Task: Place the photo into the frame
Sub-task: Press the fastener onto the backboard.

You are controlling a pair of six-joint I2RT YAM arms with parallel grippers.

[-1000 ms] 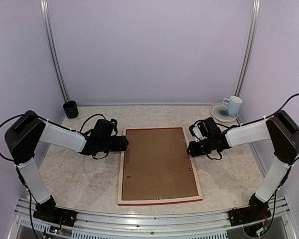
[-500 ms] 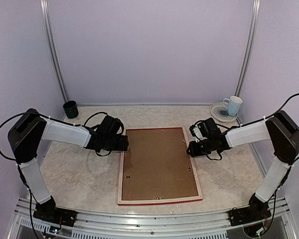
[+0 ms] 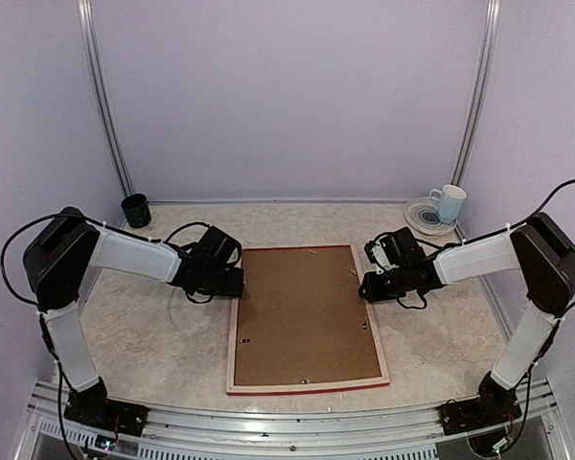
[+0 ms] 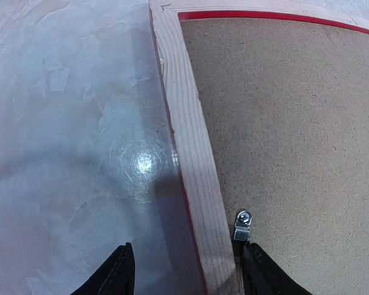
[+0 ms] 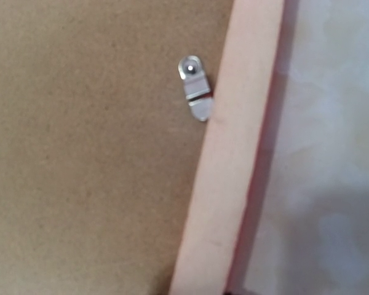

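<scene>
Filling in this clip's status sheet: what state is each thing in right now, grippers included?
frame: lying face down, pale wood back up.
backing board: seated inside the frame.
left clip: on the board, beside the rail's inner edge.
right clip: tab pointing toward the rail.
left gripper: open, straddling the frame's left rail.
right gripper: at the frame's right rail, opening not visible.
mug: upright on its saucer.
dark cup: upright.
</scene>
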